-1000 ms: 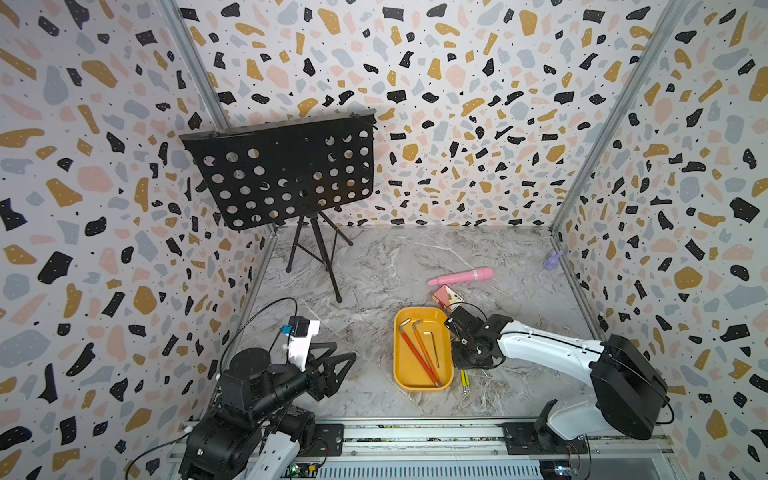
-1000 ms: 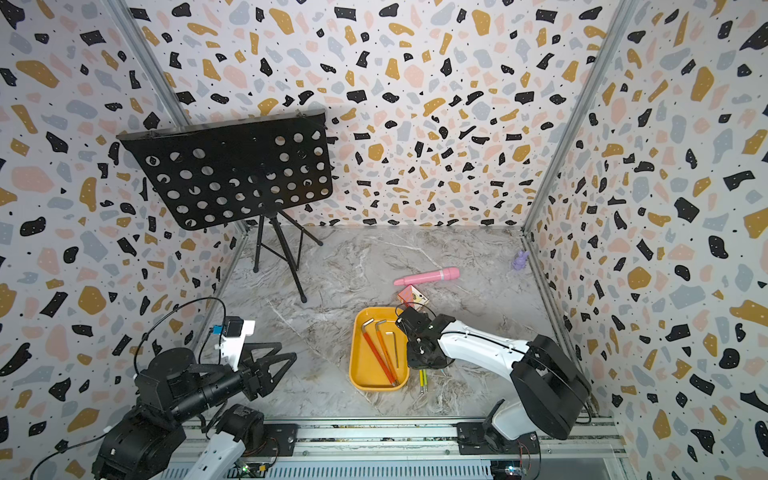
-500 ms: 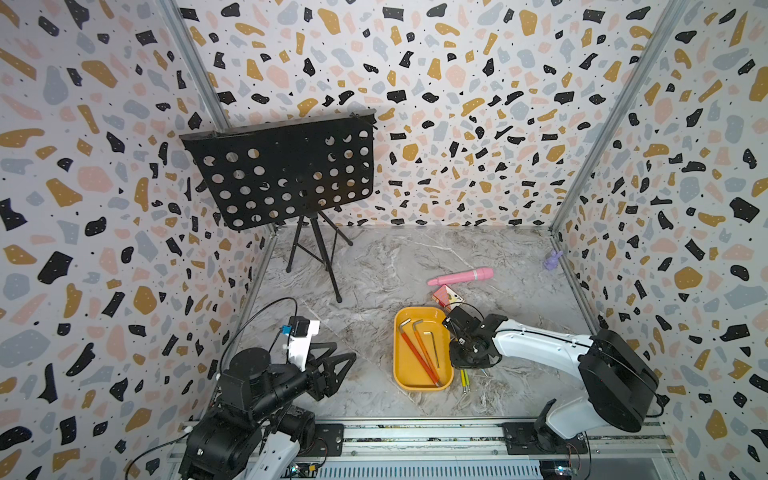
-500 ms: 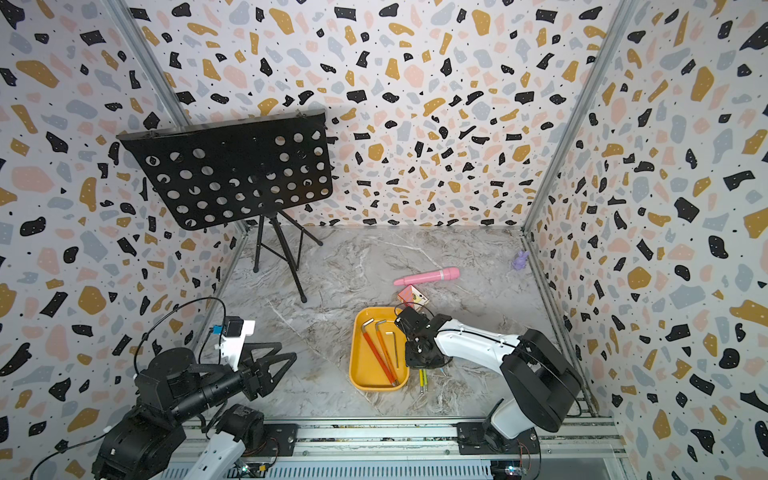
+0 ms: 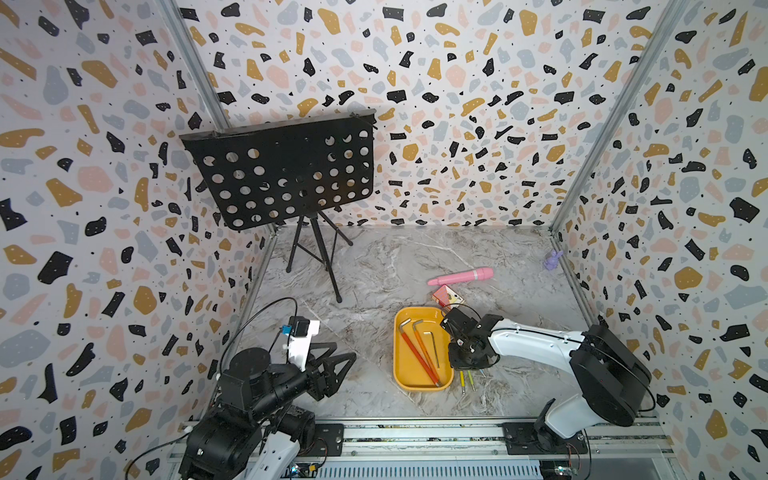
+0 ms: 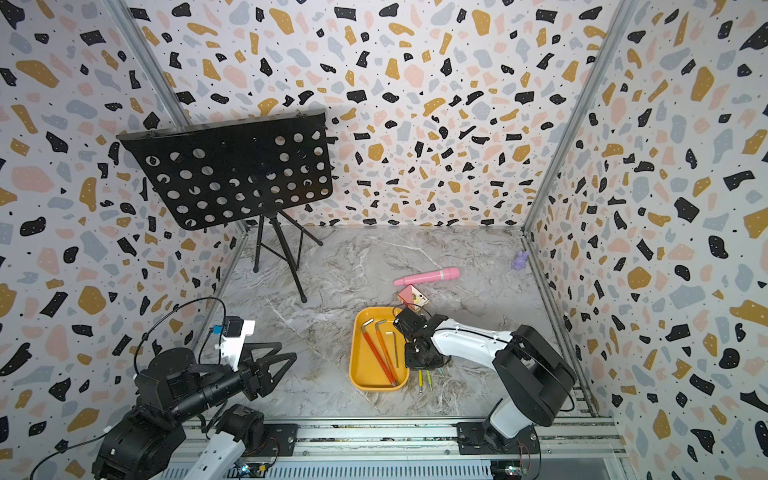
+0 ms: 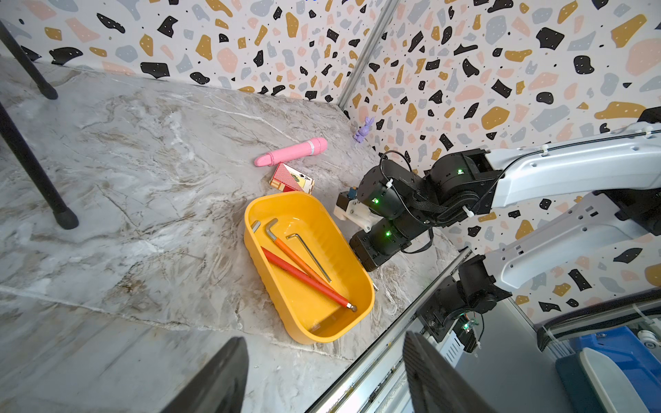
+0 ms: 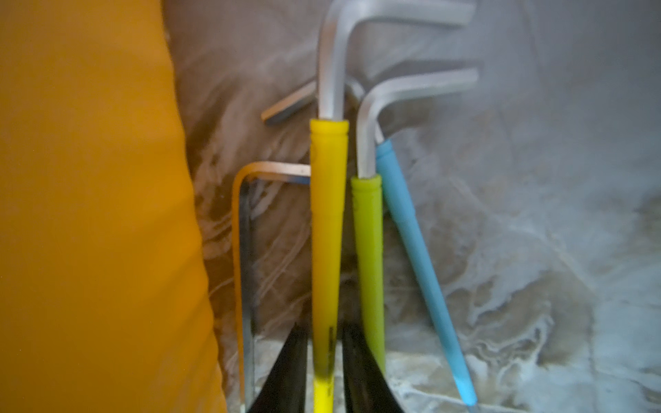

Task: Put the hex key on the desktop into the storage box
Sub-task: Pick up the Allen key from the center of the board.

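Right wrist: our right gripper (image 8: 323,334) pinches the yellow key (image 8: 327,214) by the box (image 8: 89,214); three keys (image 5: 419,353) are in, others (image 8: 370,250) lie on the surface (image 8: 536,250); left gripper (image 7: 323,338) spread.

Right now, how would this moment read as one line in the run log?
right gripper: shut on yellow hex key, key on desktop beside storage box | left gripper: open, empty | storage box: three hex keys inside

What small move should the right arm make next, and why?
Probably a short straight lift. The right end effector looks closed on the yellow hex key, which lies on the desktop beside the storage box wall, with the green hex key close alongside; rising first should clear both.
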Action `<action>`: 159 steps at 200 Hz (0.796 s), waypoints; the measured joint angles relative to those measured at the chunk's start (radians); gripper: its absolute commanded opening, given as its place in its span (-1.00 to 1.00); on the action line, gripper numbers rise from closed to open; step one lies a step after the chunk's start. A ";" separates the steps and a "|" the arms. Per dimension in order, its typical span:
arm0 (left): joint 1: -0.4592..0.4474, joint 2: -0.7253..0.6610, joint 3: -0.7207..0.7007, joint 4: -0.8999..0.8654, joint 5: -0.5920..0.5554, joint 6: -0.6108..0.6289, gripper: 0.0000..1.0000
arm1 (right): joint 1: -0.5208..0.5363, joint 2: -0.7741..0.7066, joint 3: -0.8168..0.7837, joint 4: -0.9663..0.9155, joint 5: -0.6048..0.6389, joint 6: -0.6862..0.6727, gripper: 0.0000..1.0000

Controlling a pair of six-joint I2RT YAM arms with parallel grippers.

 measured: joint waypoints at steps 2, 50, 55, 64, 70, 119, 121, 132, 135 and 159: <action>0.000 0.000 0.000 0.000 0.000 0.000 0.45 | 0.000 0.000 0.001 -0.001 0.000 0.000 -0.58; 0.000 0.000 0.000 0.000 0.000 0.000 0.45 | 0.000 0.003 0.005 -0.007 0.008 0.002 -0.78; 0.000 0.000 0.000 0.000 0.000 0.000 0.45 | 0.000 0.003 0.006 -0.007 0.008 0.002 -0.82; 0.000 0.000 0.000 0.000 0.000 0.000 0.45 | 0.000 0.003 0.008 -0.006 0.011 0.004 -0.87; 0.000 0.000 0.000 0.000 0.000 0.000 0.45 | 0.000 0.003 0.008 -0.006 0.015 0.003 -0.91; 0.000 0.000 0.000 0.000 0.000 0.000 0.45 | 0.000 -0.022 0.039 -0.058 0.053 0.004 -1.00; 0.000 0.000 0.000 0.000 0.000 0.000 0.45 | 0.000 -0.025 0.042 -0.063 0.056 0.004 -1.00; 0.000 0.000 0.000 0.000 0.000 0.000 0.45 | 0.000 -0.044 0.062 -0.085 0.071 0.004 -1.00; 0.000 0.000 0.000 0.000 0.000 0.000 0.45 | 0.000 -0.050 0.067 -0.090 0.075 0.004 -1.00; 0.000 0.000 0.000 0.000 0.000 0.000 0.45 | 0.000 -0.106 0.113 -0.134 0.109 0.003 -1.00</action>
